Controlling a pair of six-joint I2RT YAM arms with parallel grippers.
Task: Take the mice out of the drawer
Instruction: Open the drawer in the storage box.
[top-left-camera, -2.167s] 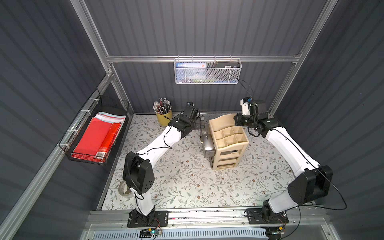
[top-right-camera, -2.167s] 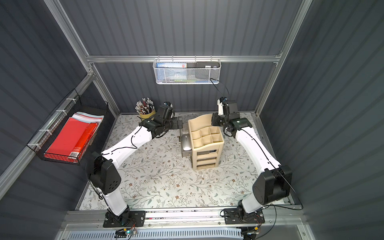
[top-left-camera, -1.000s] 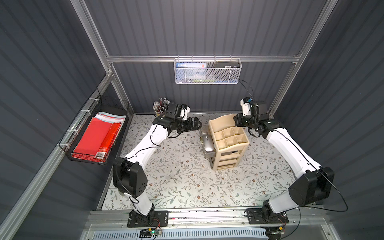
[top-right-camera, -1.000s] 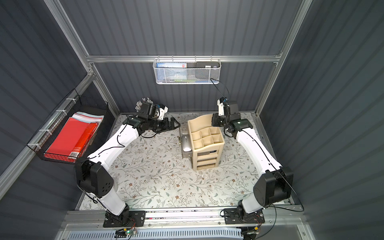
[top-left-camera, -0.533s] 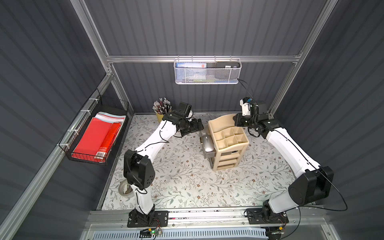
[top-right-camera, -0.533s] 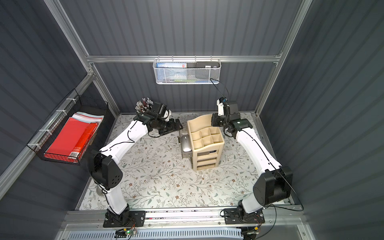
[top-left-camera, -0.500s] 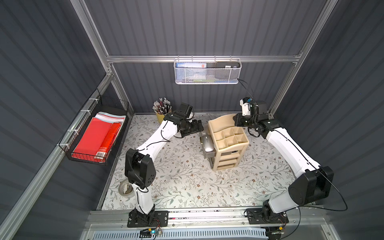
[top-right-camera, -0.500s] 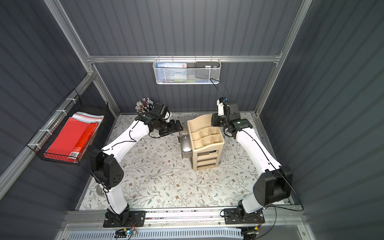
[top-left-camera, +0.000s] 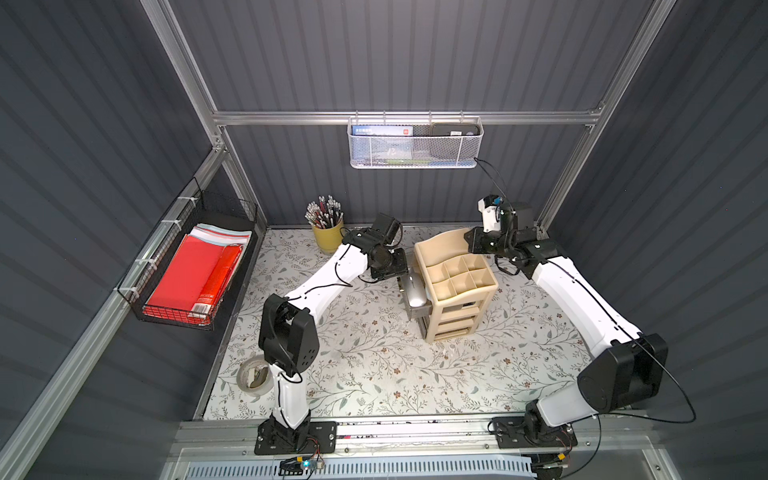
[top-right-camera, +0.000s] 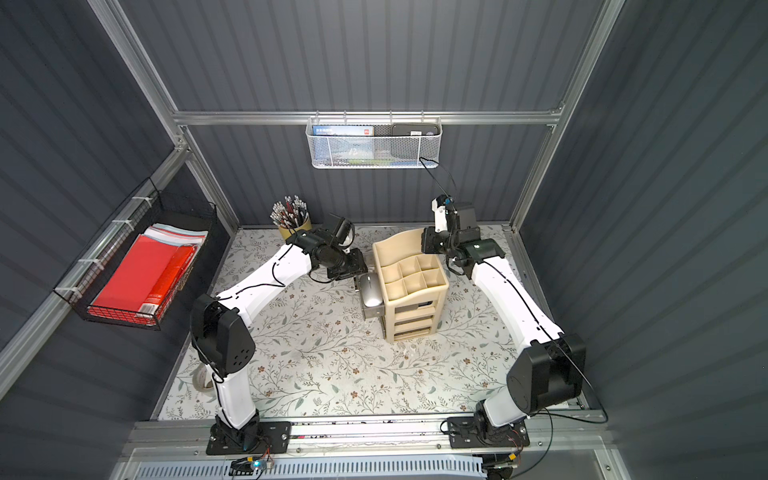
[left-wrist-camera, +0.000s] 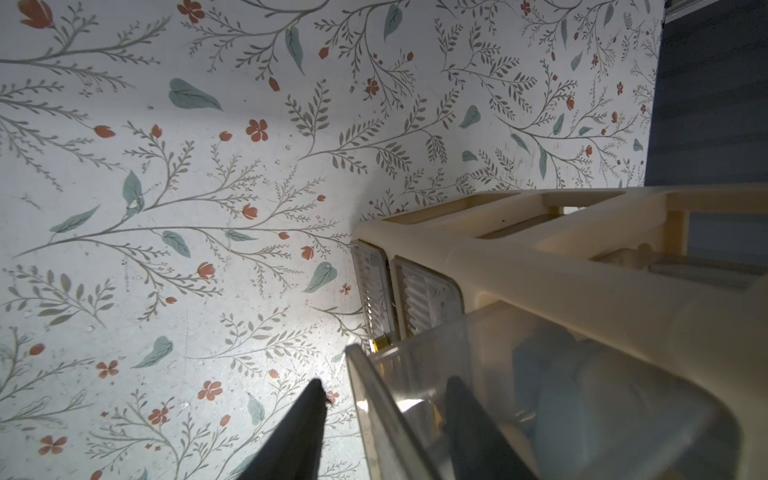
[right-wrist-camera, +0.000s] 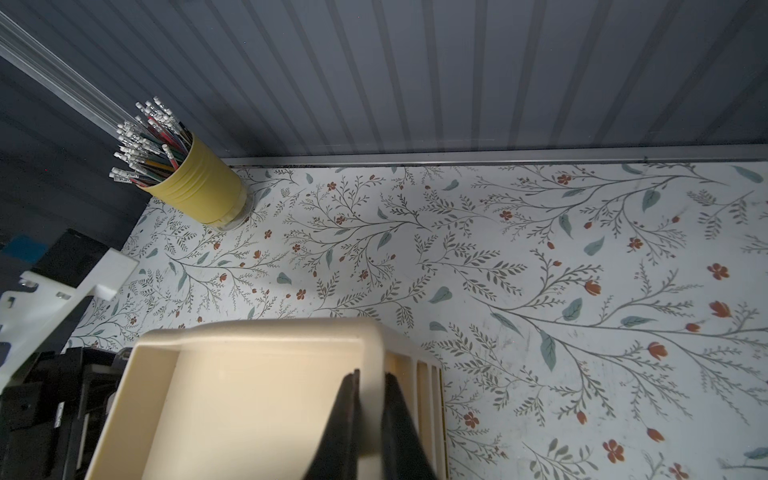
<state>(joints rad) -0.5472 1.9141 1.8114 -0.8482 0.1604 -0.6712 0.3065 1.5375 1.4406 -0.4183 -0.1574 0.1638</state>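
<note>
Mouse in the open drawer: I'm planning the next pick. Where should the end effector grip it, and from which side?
Probably grip the mouse across its narrow width, from above: it lies flat, domed back up, and the drawer walls block any sideways approach.

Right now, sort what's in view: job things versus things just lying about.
Job: silver mouse, pale blue mouse, clear drawer, beige organizer, left gripper, right gripper.
Lying about: pencil cup, tape roll, red folders, mesh basket.
</note>
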